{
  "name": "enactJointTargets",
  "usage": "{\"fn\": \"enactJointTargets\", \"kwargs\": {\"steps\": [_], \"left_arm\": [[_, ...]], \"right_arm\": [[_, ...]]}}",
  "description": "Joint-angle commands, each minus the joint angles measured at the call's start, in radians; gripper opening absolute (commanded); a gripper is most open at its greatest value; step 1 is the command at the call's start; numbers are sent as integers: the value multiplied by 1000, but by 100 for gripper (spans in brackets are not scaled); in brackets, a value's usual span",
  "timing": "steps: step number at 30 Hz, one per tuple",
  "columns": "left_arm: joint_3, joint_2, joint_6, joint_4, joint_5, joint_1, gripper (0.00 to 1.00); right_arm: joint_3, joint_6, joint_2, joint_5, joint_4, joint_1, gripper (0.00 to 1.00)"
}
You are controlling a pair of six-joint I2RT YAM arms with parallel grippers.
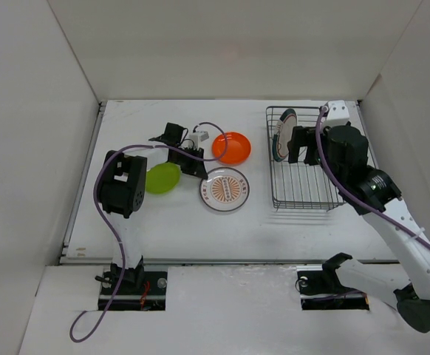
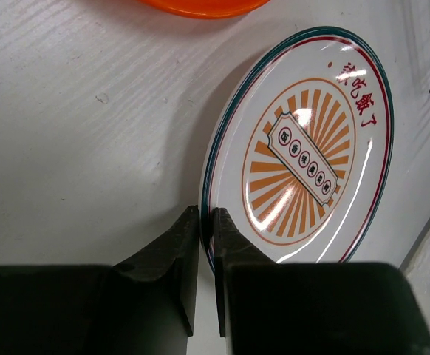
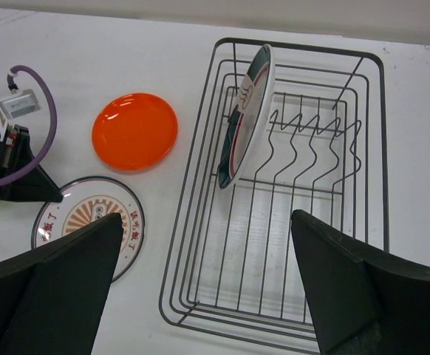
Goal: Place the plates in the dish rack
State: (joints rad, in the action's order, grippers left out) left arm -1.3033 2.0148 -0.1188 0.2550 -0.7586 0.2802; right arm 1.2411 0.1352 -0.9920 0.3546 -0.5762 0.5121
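My left gripper [image 1: 201, 172] is shut on the near rim of the white plate with the orange-brown patterned centre [image 1: 224, 189]. In the left wrist view its fingertips [image 2: 190, 229] stand either side of that rim [image 2: 304, 148]. The plain orange plate [image 1: 231, 147] lies just beyond, and the lime-green plate [image 1: 162, 178] lies to the left under the arm. The black wire dish rack [image 1: 304, 208] stands at right. The dark-green-rimmed plate [image 3: 248, 111] stands on edge at its far left. My right gripper [image 3: 206, 222] hangs wide open and empty over the rack [image 3: 163, 299].
White walls close in the table on the left, back and right. The left arm's purple cable [image 1: 200, 127] loops above the orange plate. The rack's upright prongs [image 3: 311, 129] run across its far half.
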Motion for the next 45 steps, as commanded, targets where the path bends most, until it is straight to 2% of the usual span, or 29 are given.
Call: {"fn": "enactJointTargets", "kwargs": {"steps": [1,5,9,13,20,26,32,41,44,45], "left_arm": [[-14,-10,-27,29,-19,1,0],[-39,10,-41,59,-73,-9,0],[-94,-25,-155,197,-250,-9,0],[-172,-94,-289,309,-313,-18,0],[-215,-221,-331,398,-337,-18,0],[-205,-290,-331,411,-349,-18,0],[-258,-314,-397,517,-399,-18,0],[-300,-373,-397,539,-446,-18,0],[-310,-383,-397,540,-469,-18,0],[-310,-383,-397,540,-479,-18,0]], "right_arm": [[-17,9,3,-2,38,-7,100],[-35,9,3,-11,49,-17,100],[-81,-23,15,-135,105,-27,100],[-111,-46,15,-364,168,-63,100],[-218,-69,-7,-688,335,-112,100],[-264,-92,-109,-775,446,-121,100],[-282,-121,-210,-885,539,-101,100],[-272,-131,-341,-986,562,-26,100],[-272,-131,-367,-1059,584,-15,95],[-272,-131,-376,-1078,593,-15,89]]}}
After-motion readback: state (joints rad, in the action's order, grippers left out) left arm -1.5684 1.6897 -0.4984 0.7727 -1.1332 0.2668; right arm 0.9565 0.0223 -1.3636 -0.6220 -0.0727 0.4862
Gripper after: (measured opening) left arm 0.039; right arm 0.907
